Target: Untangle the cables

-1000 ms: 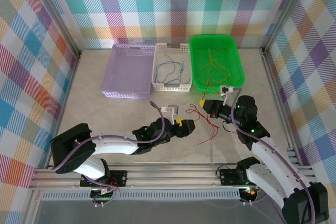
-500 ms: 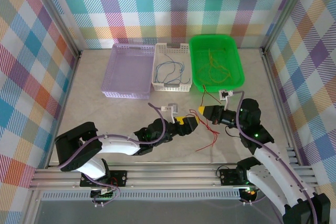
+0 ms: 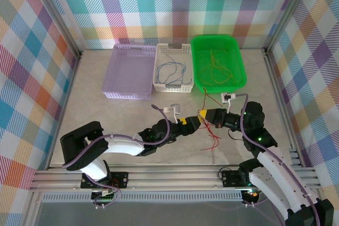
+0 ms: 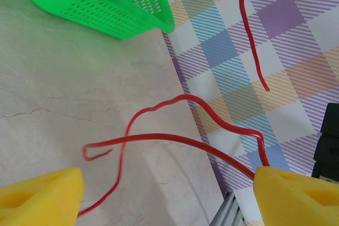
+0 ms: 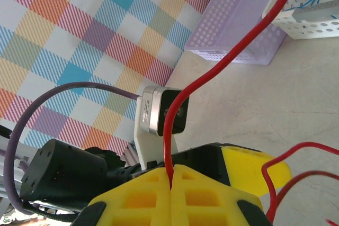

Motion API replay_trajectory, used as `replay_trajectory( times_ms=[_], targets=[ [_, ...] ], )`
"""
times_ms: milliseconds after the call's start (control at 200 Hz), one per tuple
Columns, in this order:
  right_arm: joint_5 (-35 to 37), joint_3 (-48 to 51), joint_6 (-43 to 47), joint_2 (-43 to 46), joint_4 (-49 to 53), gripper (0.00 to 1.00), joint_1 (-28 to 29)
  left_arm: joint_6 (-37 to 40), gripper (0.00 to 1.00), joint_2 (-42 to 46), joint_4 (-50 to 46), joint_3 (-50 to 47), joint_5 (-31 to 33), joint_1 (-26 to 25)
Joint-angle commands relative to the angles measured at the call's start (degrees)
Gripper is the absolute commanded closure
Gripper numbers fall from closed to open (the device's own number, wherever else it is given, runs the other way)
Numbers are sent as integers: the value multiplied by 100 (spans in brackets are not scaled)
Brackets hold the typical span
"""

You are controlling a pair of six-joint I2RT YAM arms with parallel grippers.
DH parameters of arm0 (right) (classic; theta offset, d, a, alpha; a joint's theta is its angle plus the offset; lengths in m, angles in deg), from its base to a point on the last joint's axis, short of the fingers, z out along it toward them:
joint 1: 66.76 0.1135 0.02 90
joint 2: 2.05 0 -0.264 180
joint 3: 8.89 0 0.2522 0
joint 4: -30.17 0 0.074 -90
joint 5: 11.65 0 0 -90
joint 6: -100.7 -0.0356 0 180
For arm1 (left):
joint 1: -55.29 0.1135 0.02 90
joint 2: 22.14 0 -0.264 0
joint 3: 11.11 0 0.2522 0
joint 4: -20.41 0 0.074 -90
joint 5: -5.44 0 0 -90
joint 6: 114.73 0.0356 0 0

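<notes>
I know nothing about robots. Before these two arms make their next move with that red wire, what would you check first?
1. Right gripper has a firm pinch on the red cable: ok, jaws shut on it.
2. Left gripper is ready to grab: ok, jaws wide open.
3. A red strand runs across the gap between the left jaws: ok.
4. That strand is the same cable the right gripper holds: cannot tell.
5. Red loops are separated: not ok, the strand crosses itself above the table.
</notes>
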Motion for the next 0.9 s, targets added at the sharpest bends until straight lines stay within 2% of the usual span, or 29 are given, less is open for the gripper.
replay_trajectory(
  times_ms=[0,280,400,565,895],
  targets=[
    [-105,68,-77,111,-157,100,25,-236,17,-28,449,136,180,-34],
    [-75,136,-122,121,-235,100,23,-634,14,-136,878,83,152,-41],
    [-64,163,-133,167,-243,100,25,-859,13,-142,1135,-63,332,-42],
    [-102,189,-209,213,-372,100,25,-899,13,-243,943,139,161,-33],
    [-243,215,-344,379,-544,100,34,-881,29,-471,645,540,-46,11]
  ],
)
